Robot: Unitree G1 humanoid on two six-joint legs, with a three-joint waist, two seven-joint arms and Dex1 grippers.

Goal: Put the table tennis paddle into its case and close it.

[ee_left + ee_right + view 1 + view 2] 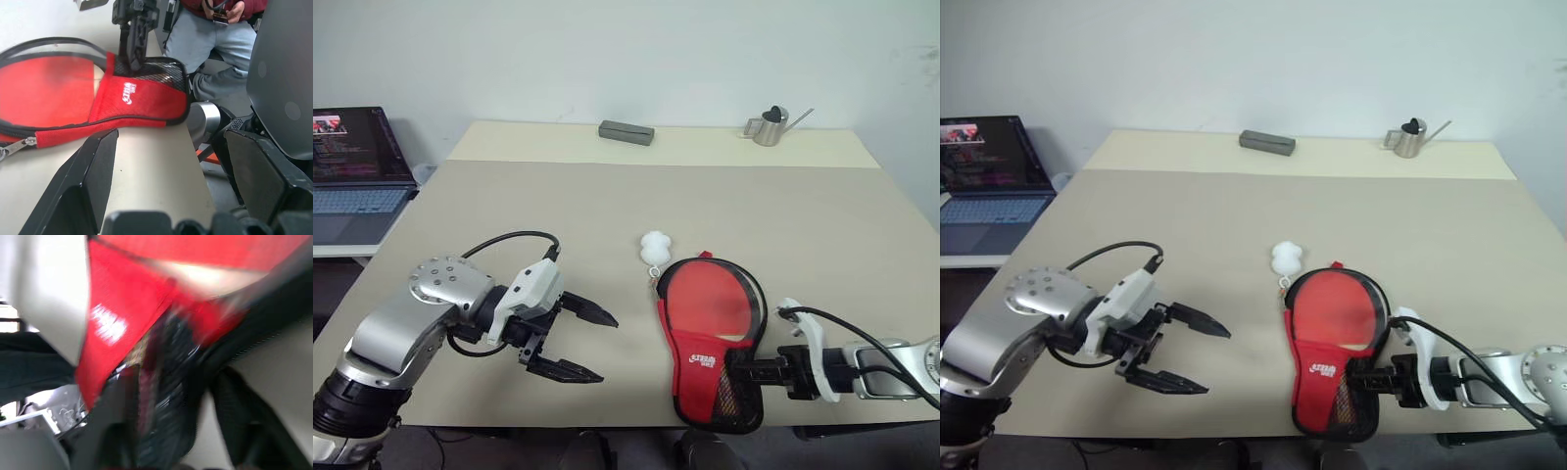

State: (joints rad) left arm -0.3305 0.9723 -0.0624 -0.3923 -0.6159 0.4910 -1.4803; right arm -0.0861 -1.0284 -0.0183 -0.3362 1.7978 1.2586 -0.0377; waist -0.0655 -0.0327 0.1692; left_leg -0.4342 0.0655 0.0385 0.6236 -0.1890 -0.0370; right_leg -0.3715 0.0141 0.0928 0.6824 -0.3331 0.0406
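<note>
In case (705, 343) | paddle (710, 302) handle hidden | right end effector (744, 372) blurred

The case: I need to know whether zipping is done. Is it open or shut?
Open. The case has its round end gaping, the red paddle face showing inside, and the zip pull lies loose at the left side.

light: bright, even, soft shadows | head views: sharp | right wrist view: heavy motion blur
</note>
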